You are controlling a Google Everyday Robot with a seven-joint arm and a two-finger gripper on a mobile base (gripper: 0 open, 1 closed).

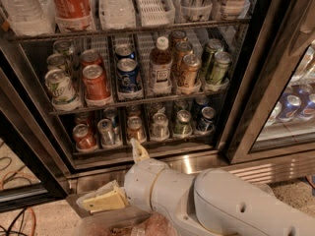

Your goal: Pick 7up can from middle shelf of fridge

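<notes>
The 7up can (60,87), pale with green marks, stands at the front left of the middle shelf (147,101) in the open fridge (248,107). A red cola can (96,82), a blue can (128,75), a white-capped brown bottle (160,65) and green-gold cans (216,68) fill the row to its right. My gripper (109,175) hangs low in front of the fridge's steel base, well below the 7up can and a little to its right. It is open, with one yellowish finger (102,199) pointing left and the other upward, and nothing between them.
Large bottles (69,4) fill the rack above. The rack below holds a row of cans (133,129). The right glass door (290,107) is shut with cans behind it. Cables (19,181) lie on the floor at left. My white arm (221,205) fills the lower right.
</notes>
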